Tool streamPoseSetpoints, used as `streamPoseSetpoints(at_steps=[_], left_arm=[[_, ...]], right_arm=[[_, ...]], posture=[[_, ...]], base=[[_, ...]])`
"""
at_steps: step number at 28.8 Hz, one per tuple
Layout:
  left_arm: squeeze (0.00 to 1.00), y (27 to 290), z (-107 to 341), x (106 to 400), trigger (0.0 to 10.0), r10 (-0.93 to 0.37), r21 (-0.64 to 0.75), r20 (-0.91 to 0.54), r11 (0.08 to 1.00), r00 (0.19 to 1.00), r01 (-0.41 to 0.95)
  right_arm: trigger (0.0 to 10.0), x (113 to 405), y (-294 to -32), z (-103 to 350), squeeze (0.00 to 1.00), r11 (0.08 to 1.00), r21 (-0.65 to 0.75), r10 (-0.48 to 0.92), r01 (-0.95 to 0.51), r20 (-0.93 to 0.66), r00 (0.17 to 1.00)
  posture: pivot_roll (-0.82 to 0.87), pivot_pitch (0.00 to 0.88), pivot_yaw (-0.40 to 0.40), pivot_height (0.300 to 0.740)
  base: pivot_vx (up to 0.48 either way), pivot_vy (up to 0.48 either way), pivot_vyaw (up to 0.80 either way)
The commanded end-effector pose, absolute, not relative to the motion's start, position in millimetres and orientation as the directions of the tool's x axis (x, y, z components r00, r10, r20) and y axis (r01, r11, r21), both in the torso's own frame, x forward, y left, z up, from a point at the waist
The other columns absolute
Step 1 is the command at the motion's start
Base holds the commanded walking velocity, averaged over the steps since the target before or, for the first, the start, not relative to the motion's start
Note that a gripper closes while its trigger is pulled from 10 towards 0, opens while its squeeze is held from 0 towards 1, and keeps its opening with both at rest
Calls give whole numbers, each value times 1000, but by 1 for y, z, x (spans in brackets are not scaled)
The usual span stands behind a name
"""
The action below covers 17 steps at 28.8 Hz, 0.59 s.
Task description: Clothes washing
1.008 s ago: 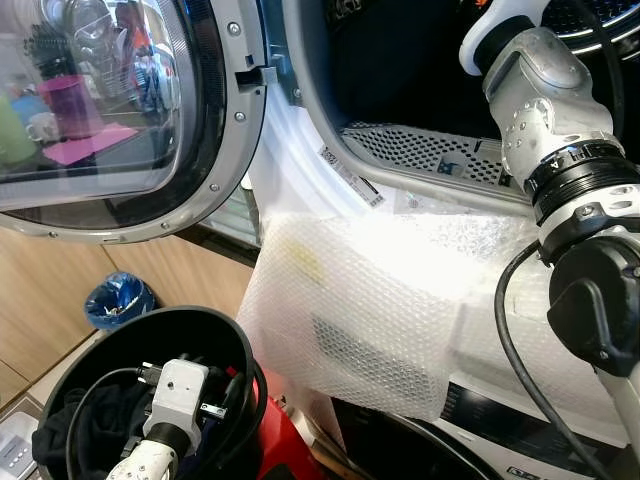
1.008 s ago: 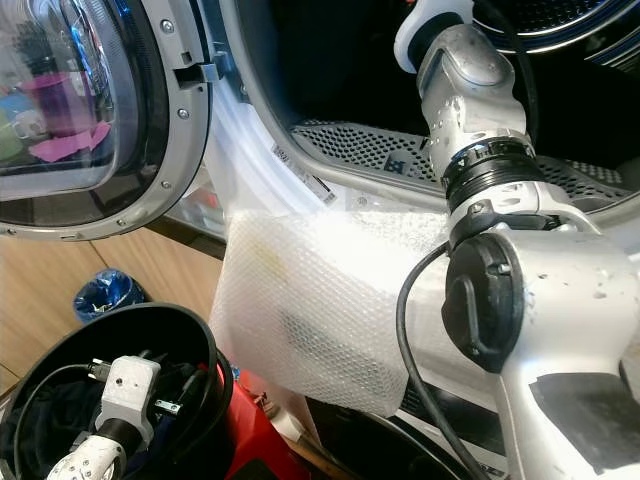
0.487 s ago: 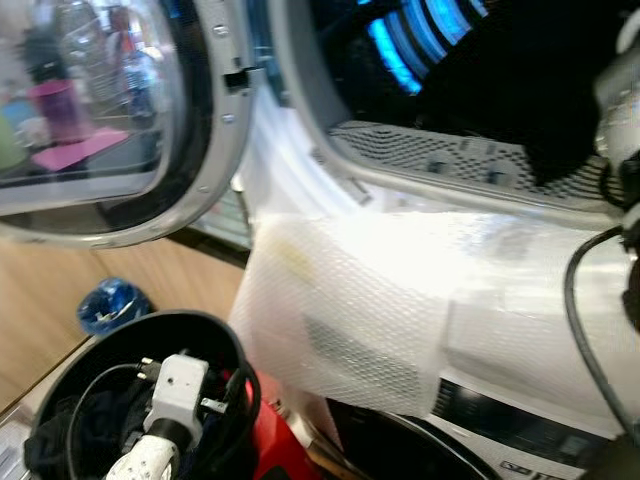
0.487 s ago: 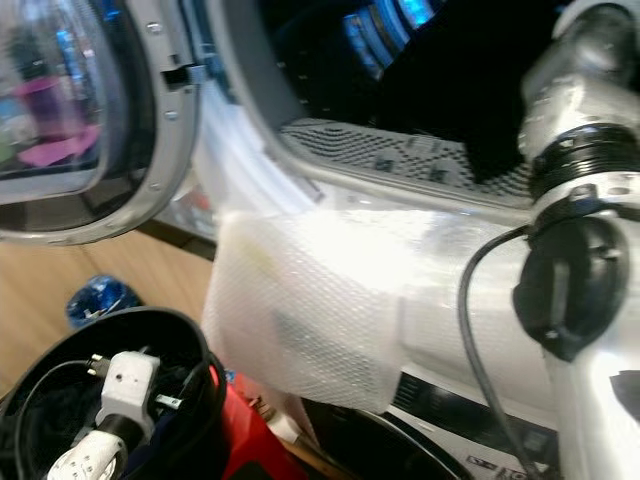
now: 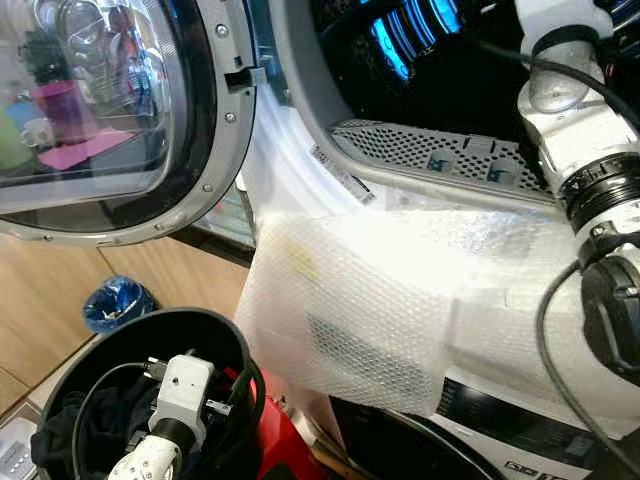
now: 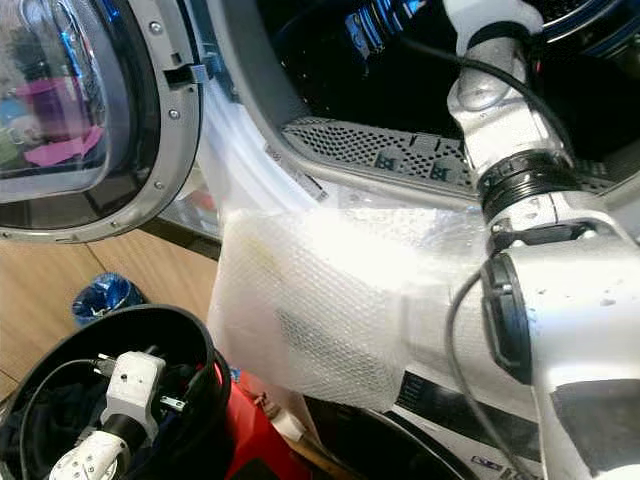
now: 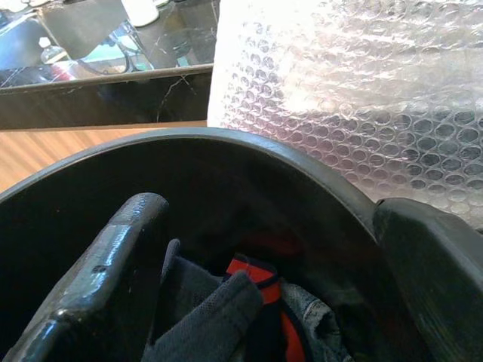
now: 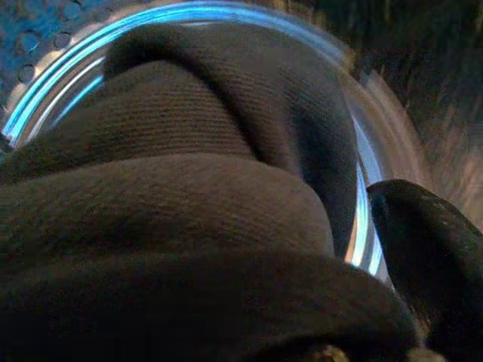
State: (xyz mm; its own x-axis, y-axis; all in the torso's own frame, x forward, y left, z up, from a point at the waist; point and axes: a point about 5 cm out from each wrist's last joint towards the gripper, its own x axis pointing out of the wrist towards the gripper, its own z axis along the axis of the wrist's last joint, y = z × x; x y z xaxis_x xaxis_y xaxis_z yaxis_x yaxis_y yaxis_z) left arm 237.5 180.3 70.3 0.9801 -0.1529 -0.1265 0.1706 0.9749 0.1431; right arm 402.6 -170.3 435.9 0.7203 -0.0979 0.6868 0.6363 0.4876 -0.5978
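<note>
A big washing machine (image 5: 330, 150) stands in front of the robot with its round glass door (image 5: 100, 110) swung wide open to the left. The inside of the drum (image 5: 420, 60) is dark, with blue light shining on its wall, and a grey edge full of little holes runs along the bottom of the opening. A large sheet of bubble wrap (image 5: 370, 300) hangs down over the front of the machine, below the opening. The right arm (image 5: 575, 140) reaches up and into the drum. In the right wrist view a thick, dark brown cloth (image 8: 173, 211) bulges right in front of the camera, inside the drum, with the blue ring of light behind it. One black finger (image 8: 438, 256) shows beside the cloth, but I cannot tell if the right claw is apart or clamped on it. Down at the bottom left sits a round black basket (image 5: 215, 335) with a red thing (image 5: 280, 445) just beside it. The left arm goes down into the basket. The left gripper (image 7: 264, 302) hangs inside it with its two fingers (image 7: 106, 279) apart, just above a pile of grey, dark and orange clothes (image 7: 256, 309). A small blue bag (image 5: 117, 302) stands in front of the wooden cupboard near the basket.
</note>
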Motion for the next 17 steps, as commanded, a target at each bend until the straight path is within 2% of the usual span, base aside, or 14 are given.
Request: streamPoseSetpoints(at_steps=[1,2,4,5,6,7,11,13,17], left_arm=[[0,182,70,236,10000,-163,164,-136,969,977,184],[0,182,70,236,10000,-163,164,-136,969,977,184],[0,180,70,237,10000,-168,164,-138,968,976,190],[0,180,70,237,10000,-168,164,-138,968,976,190],[0,179,70,238,10000,-172,164,-138,967,975,194],[0,179,70,238,10000,-173,164,-137,967,975,195],[0,178,70,237,10000,-175,163,-139,967,975,197],[0,177,70,237,10000,-178,164,-141,966,974,200],[0,177,69,236,10000,-179,163,-144,966,973,201]], right_arm=[[10000,388,-149,468,0,214,-587,82,781,807,585],[10000,388,-149,468,0,214,-587,82,781,807,585],[10000,387,-145,470,0,34,-574,169,818,810,561],[10000,387,-145,470,0,34,-574,169,818,810,561],[10000,386,-141,470,0,-136,-532,264,836,793,548],[10000,385,-139,470,0,-239,-495,320,835,772,549],[10000,386,-136,467,0,-371,-427,404,825,725,557],[10000,389,-135,462,0,-426,-419,440,802,678,588],[10000,392,-136,453,0,-498,-393,471,773,627,621]], posture=[[41,59,119,740],[41,59,119,740],[22,59,121,740],[22,59,121,740],[22,56,115,740],[23,57,115,740],[27,56,112,740],[28,56,108,740],[28,59,107,740]], base=[[0,0,0],[0,0,0],[0,0,0],[0,0,0],[0,0,0],[0,0,0],[0,0,0],[0,0,0],[0,0,0]])
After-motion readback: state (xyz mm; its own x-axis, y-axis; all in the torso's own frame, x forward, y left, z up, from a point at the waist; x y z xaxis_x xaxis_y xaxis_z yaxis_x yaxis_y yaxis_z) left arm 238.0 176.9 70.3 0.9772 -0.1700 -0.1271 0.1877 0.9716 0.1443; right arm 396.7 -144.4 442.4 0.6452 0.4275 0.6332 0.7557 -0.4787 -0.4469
